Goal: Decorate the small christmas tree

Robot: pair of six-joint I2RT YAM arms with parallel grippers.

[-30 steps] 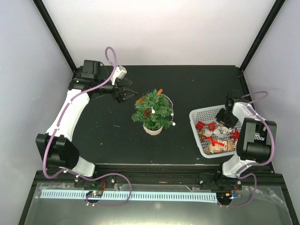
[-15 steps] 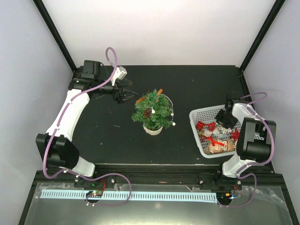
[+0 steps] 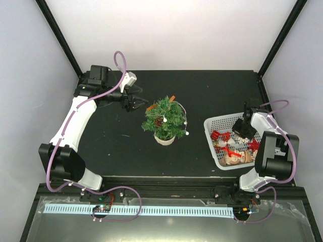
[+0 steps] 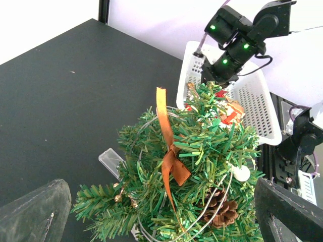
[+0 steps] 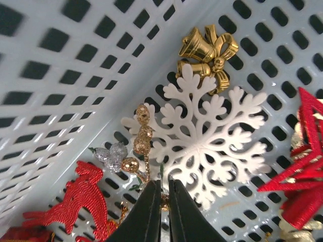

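Gold-beaded, the berry sprig (image 5: 137, 146) in the white basket (image 5: 60, 75) sat pinched by its stem in the closed right gripper (image 5: 162, 182), so picking looked in hand, and the next move would need a clean lift toward the small christmas tree (image 3: 164, 117). It stood mid-way across the black table (image 3: 212, 91) in a white pot (image 3: 164, 137), bushy, dark green, wearing an orange ribbon (image 4: 169, 156), the left gripper (image 3: 137, 103) wide open just beside it.

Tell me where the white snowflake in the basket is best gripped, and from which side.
By one outer arm of the white snowflake, ideally the one between the gold bells and the red ornament, coming down from above. It lies flat on the basket floor, so probably only a narrow arm can be pinched.
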